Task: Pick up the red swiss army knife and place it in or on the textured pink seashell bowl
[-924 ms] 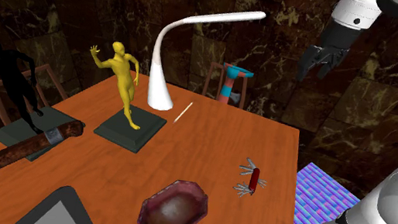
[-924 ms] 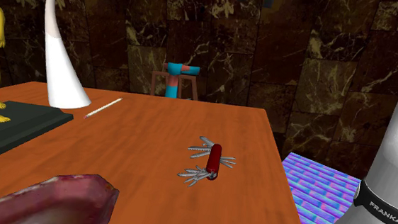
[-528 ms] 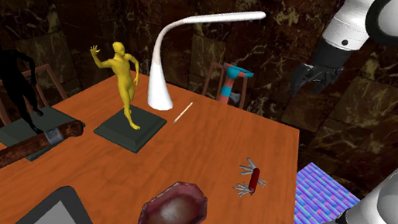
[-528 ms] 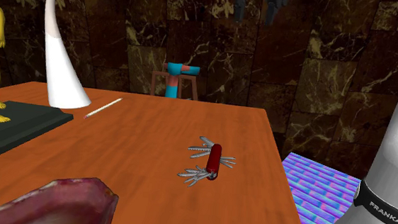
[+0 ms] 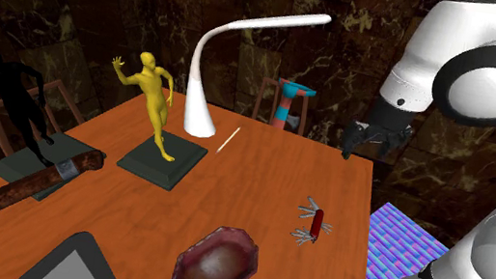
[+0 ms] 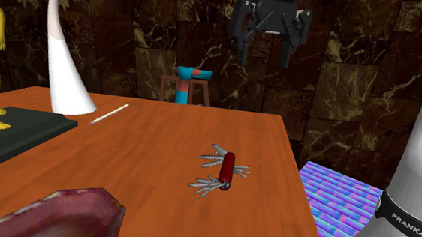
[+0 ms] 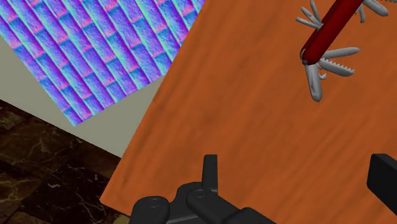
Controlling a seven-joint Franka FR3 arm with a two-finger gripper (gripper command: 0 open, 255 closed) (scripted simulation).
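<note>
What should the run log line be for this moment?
phase: pre-grasp | gripper: open, holding nothing, over table | red swiss army knife: lying on table, tools fanned out | pink bowl: empty

Red knife — clipped by wrist view's edge, pink bowl cropped in second exterior view

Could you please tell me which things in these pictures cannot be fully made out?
Bowl: second exterior view, mostly cut off by the bottom edge.
Knife: wrist view, its far end runs past the top edge.
Black figurine: shoulder view, dim against the dark wall, details lost.
</note>
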